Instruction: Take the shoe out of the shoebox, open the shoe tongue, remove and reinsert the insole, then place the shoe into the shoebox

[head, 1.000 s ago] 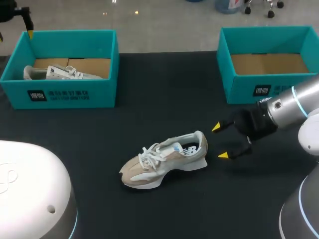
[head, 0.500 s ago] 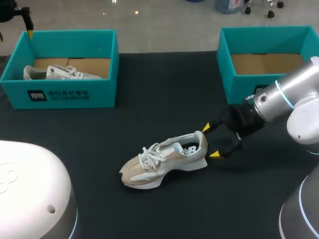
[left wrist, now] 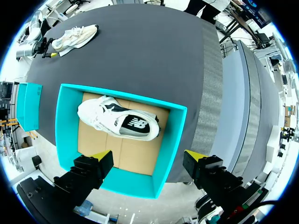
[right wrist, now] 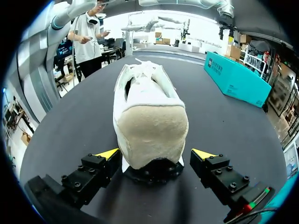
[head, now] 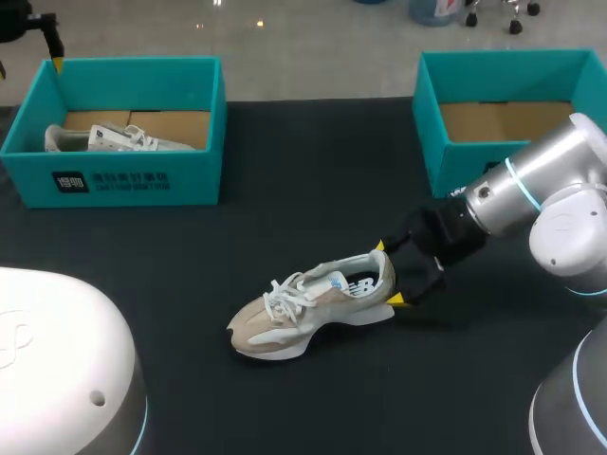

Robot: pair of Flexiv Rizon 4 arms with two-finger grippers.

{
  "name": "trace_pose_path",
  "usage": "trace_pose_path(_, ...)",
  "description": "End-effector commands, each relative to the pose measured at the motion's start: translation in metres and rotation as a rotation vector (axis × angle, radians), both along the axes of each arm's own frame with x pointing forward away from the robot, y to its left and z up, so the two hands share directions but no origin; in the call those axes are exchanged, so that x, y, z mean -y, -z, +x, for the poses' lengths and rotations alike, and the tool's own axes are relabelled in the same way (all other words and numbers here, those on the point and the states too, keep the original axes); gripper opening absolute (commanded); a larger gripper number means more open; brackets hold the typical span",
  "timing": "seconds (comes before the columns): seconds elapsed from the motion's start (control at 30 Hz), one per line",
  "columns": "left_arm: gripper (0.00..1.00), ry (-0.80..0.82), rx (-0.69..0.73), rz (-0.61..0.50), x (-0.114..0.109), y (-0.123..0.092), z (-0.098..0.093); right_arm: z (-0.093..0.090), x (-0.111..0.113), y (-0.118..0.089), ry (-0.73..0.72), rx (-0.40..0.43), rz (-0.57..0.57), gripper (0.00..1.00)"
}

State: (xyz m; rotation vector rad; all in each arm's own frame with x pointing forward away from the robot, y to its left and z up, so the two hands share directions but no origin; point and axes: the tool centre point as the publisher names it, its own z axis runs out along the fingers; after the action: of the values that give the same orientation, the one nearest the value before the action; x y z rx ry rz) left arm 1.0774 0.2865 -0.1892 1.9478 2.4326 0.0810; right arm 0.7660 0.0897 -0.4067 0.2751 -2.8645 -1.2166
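Note:
A beige and white shoe (head: pixel 313 303) lies on the black table, toe to the left, heel to the right. My right gripper (head: pixel 389 273) is open with its yellow tips on either side of the heel; in the right wrist view the shoe's heel (right wrist: pixel 150 130) fills the gap of the right gripper (right wrist: pixel 156 154) without the fingers touching it. The left teal shoebox (head: pixel 119 128) holds a second white shoe (head: pixel 119 139). My left gripper (left wrist: pixel 148 156) hangs open high above that left shoebox (left wrist: pixel 65 116) and its white shoe (left wrist: pixel 119 123). An empty teal shoebox (head: pixel 507 118) stands at the right rear.
The table (head: pixel 285 398) is covered in black cloth. The beige shoe (left wrist: pixel 74 37) and my right arm's gripper show far across the table in the left wrist view. A teal shoebox (right wrist: pixel 238 79) stands ahead and to the side of my right gripper.
My right gripper has moved left towards the beige shoe, from well clear of the heel to straddling it. The left arm and both shoes have stayed put.

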Motion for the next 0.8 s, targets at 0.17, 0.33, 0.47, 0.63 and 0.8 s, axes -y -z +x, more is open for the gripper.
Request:
trace_pose_path(0.17,1.0,0.0,0.001,0.003,0.0,0.0,-0.001,-0.001,-0.011,0.01,-0.013,-0.014,-0.001,1.0)
trace_pose_path(0.33,1.0,0.0,0.001,0.003,0.0,0.0,-0.001,0.001,-0.014,0.013,-0.014,-0.02,0.001,1.0)
trace_pose_path(0.47,1.0,0.0,0.001,0.003,0.0,0.0,-0.001,0.0,-0.019,0.016,-0.023,-0.03,0.003,1.0)
trace_pose_path(0.63,1.0,0.0,0.001,0.003,0.0,0.0,-0.001,0.0,-0.022,0.022,-0.027,-0.04,0.005,1.0)
trace_pose_path(0.8,1.0,0.0,0.001,0.003,0.0,0.0,-0.001,0.0,-0.022,0.025,-0.027,-0.048,0.006,1.0)
